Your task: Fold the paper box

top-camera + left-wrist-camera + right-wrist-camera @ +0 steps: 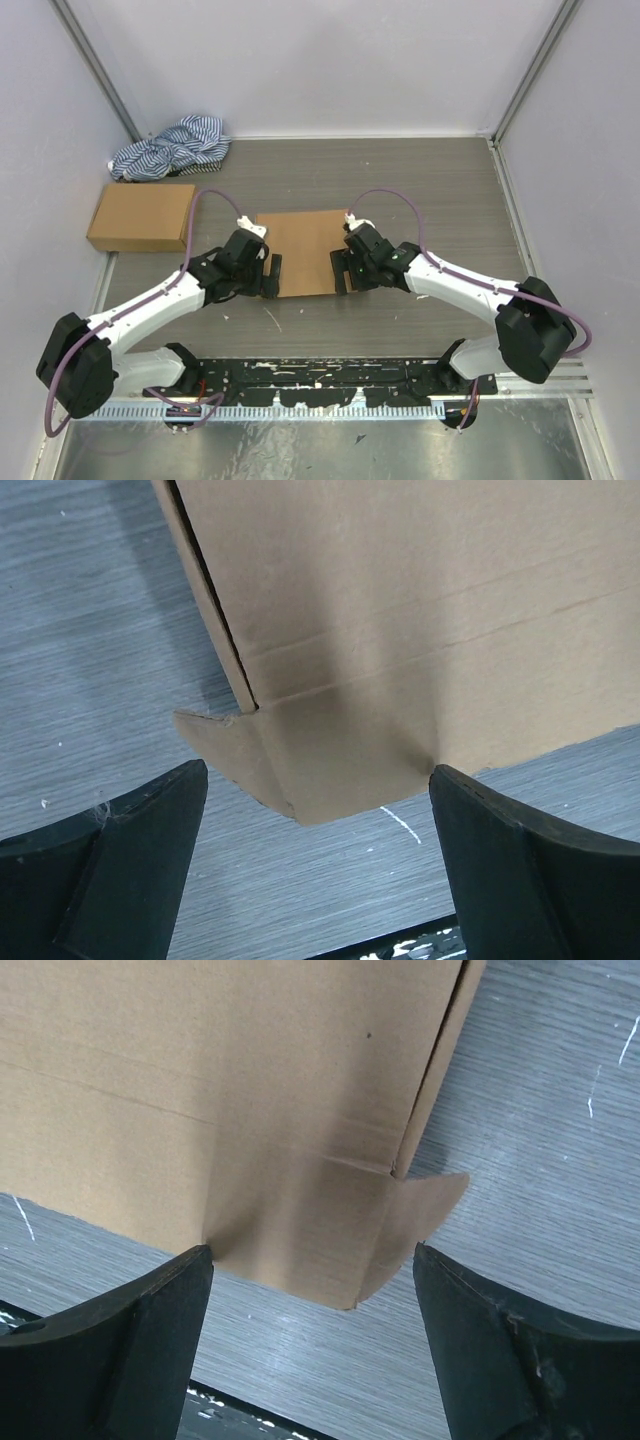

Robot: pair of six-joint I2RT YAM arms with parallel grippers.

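Brown paper box (302, 250) lies between left gripper (272, 275) and right gripper (341, 272), both spread wide, holding nothing.

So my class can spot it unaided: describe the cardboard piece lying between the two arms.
At the middle of the grey table lies the paper box, low and brown. Unlike the closed box by the left wall, it has loose corner tabs sticking out.
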